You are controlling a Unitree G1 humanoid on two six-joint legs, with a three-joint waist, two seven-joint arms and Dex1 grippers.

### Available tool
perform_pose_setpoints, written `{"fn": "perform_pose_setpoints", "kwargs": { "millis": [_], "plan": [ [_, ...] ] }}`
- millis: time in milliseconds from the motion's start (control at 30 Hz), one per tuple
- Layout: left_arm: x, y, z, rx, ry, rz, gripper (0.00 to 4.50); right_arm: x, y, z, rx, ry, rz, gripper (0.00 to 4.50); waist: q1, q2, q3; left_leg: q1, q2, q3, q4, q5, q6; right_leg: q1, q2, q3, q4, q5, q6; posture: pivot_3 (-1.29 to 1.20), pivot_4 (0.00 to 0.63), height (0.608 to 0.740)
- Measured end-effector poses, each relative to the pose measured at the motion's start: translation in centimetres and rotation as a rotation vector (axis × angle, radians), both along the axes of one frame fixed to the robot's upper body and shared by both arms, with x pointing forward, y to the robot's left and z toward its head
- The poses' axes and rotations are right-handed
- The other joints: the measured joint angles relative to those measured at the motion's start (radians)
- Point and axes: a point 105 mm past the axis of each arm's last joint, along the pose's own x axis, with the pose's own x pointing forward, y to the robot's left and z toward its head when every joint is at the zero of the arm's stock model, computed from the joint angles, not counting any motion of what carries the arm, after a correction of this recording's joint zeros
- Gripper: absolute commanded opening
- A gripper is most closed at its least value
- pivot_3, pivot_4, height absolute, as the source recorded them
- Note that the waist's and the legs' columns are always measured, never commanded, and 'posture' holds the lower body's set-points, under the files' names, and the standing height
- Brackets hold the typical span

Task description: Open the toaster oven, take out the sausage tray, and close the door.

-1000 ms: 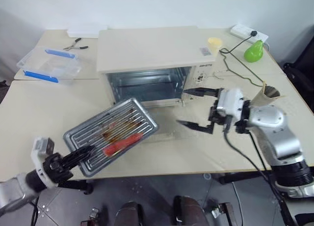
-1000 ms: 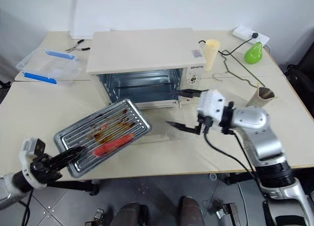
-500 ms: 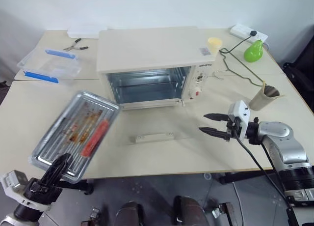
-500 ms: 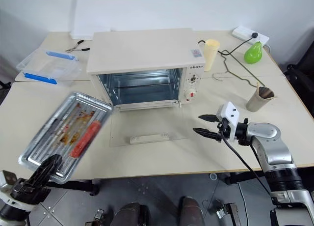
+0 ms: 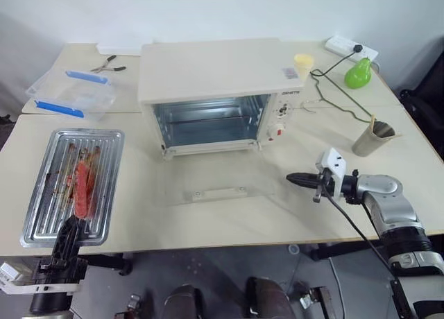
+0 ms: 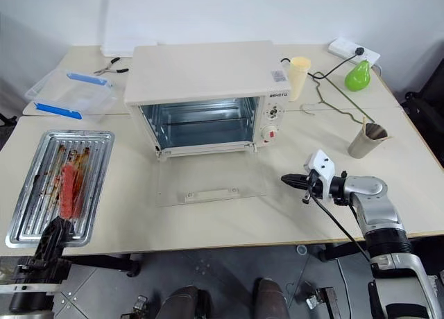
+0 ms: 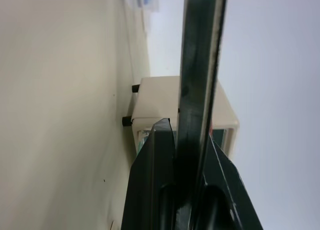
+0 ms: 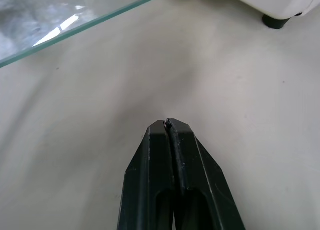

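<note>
Sausages (image 5: 82, 189) are lying lengthwise in the sausage tray (image 5: 36, 225), its long axis running away from us on the bench's (image 5: 229, 218) left edge, near rim clenched in our left tool (image 5: 67, 234). Our right tool (image 5: 294, 178) is hovering level, clenched empty, beside the flat-lying door (image 5: 216, 187).

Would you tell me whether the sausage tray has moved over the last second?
Yes. The sausage tray, clamped in the left claw, swung left, away from the toaster oven, toward the table's left edge.
</note>
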Motion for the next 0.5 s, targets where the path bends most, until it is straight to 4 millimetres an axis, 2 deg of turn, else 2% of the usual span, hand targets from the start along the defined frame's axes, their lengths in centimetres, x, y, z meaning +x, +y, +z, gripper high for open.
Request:
{"fn": "perform_pose_setpoints", "kwargs": {
  "millis": [133, 167, 200, 300, 500],
  "plan": [
    [0.6, 0.1, -0.1, -0.050, 0.022, 0.057, 0.00, -0.9, 2.3, -0.2, 0.080, 0.054, 0.112, 0.05, 0.001, 0.001, 0.000, 0.000, 0.000, -0.001, 0.000, 0.000, 0.000, 0.000, 0.000, -0.001, 0.001, 0.000, 0.000, 0.00, 0.150, 0.740],
    [0.6, 0.1, -0.1, -0.048, 0.029, 0.056, 0.00, -1.5, 3.2, 0.3, 0.138, 0.068, 0.157, 0.05, 0.001, 0.001, 0.000, -0.001, 0.001, -0.002, 0.000, 0.000, 0.000, 0.000, 0.001, -0.002, 0.001, 0.000, 0.000, 0.00, 0.150, 0.740],
    [0.6, 0.2, -0.2, -0.046, 0.037, 0.057, 0.00, -2.1, 4.1, 1.1, 0.186, 0.081, 0.211, 0.05, 0.001, 0.001, 0.000, -0.002, 0.001, -0.002, 0.000, -0.001, 0.000, 0.000, 0.001, -0.002, 0.000, 0.000, 0.000, 0.00, 0.150, 0.740],
    [0.5, 0.2, -0.2, -0.037, 0.044, 0.054, 0.00, -2.6, 4.9, 3.1, 0.262, 0.087, 0.258, 0.05, 0.001, 0.001, 0.000, -0.002, 0.001, -0.002, 0.000, -0.002, 0.002, 0.001, 0.000, -0.002, -0.001, 0.000, 0.000, 0.00, 0.150, 0.740],
    [-0.3, -0.3, -0.1, 0.029, 0.056, -0.018, 0.00, -2.1, 5.2, 8.0, 0.410, 0.018, 0.260, 0.05, 0.003, 0.001, 0.000, -0.002, 0.001, -0.002, 0.001, -0.004, 0.004, 0.001, 0.000, -0.001, -0.002, 0.000, 0.000, 0.00, 0.150, 0.740]
  ]
}}
